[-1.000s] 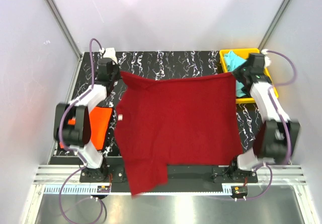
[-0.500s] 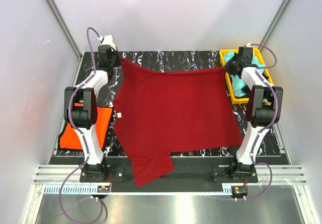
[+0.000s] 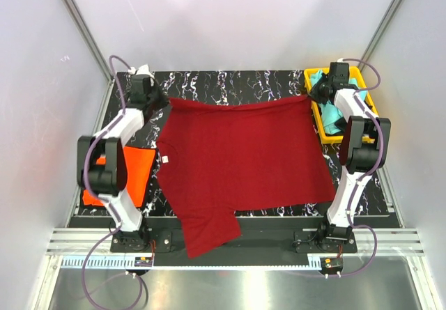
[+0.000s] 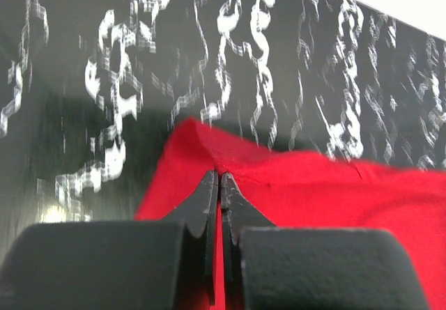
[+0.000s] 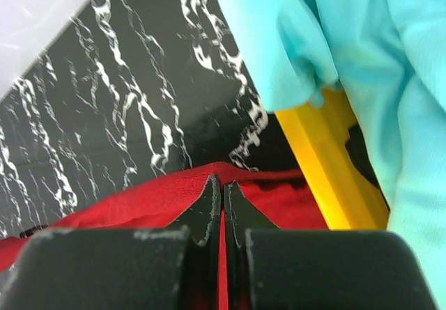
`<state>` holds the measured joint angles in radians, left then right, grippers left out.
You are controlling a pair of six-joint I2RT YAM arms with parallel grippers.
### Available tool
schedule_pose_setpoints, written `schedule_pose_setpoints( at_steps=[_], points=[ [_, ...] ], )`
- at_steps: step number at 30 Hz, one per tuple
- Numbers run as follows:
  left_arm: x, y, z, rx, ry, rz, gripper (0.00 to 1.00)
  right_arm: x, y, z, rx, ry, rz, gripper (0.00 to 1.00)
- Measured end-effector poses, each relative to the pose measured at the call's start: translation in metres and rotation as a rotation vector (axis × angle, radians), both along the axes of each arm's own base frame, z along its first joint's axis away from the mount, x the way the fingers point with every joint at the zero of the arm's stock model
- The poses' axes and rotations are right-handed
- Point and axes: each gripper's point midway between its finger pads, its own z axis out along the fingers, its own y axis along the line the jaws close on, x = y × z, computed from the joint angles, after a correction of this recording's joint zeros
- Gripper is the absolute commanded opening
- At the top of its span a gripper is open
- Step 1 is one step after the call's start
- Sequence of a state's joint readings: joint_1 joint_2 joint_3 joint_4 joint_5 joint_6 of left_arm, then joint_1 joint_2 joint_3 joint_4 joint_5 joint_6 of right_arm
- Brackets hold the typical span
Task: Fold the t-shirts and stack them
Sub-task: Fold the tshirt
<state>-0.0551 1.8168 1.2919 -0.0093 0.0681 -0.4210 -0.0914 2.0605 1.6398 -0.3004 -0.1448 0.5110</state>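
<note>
Two claws are clamped on the far hem of the dark red t-shirt [image 3: 244, 157], one at each corner. My left gripper [image 4: 219, 176] has its jaws pressed together on a pinch of red cloth at the far left corner, and the left wrist view shows the fabric peaking up right at the tips above the black marbled table [image 3: 230, 83]. My right gripper [image 5: 222, 182] is clenched the same way on the far right corner, just beside the yellow tray [image 5: 334, 177], whose rim runs past the fingertips. From the overhead view I see the shirt spread wide across the middle of the table, its far edge sagging a little between the two grips, the small white neck label [image 3: 166, 159] on the left side, and one sleeve hanging over the near edge between the arm bases. An orange t-shirt [image 3: 138, 171] lies flat at the left of the table, partly under my left arm and touching the red shirt's edge. A turquoise t-shirt [image 5: 362, 45] sits bunched in the tray at the far right corner.
</note>
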Motion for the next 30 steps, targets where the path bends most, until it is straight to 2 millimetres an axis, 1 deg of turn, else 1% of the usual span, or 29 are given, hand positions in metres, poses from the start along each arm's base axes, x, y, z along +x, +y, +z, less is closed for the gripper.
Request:
schedule_pose_setpoints(
  at_steps=[3, 6, 10, 13, 17, 20, 24, 30],
  points=[
    [-0.028, -0.002, 0.015, -0.036, 0.018, 0.008, 0.00, -0.008, 0.002, -0.006, 0.007, 0.039, 0.005, 0.00],
    [-0.048, -0.005, 0.033, -0.066, 0.009, 0.005, 0.00, -0.015, 0.003, -0.011, 0.012, 0.077, 0.006, 0.00],
    [-0.076, -0.010, 0.046, -0.107, 0.018, -0.012, 0.00, -0.028, 0.002, -0.013, 0.017, 0.121, 0.003, 0.01],
    [-0.096, -0.013, 0.043, -0.130, 0.047, -0.020, 0.00, -0.037, 0.002, -0.005, 0.024, 0.138, 0.004, 0.00],
    [-0.115, -0.018, 0.038, -0.154, 0.090, -0.036, 0.00, -0.046, 0.001, 0.007, 0.036, 0.142, 0.007, 0.00],
    [-0.128, -0.019, 0.034, -0.168, 0.114, -0.035, 0.00, -0.050, -0.001, 0.012, 0.036, 0.146, 0.005, 0.01],
    [-0.145, -0.020, 0.036, -0.190, 0.126, -0.027, 0.00, -0.058, -0.002, 0.011, 0.030, 0.174, 0.011, 0.01],
    [-0.165, -0.021, 0.041, -0.227, 0.128, -0.012, 0.00, -0.068, -0.003, 0.004, 0.014, 0.217, 0.030, 0.02]
  ],
)
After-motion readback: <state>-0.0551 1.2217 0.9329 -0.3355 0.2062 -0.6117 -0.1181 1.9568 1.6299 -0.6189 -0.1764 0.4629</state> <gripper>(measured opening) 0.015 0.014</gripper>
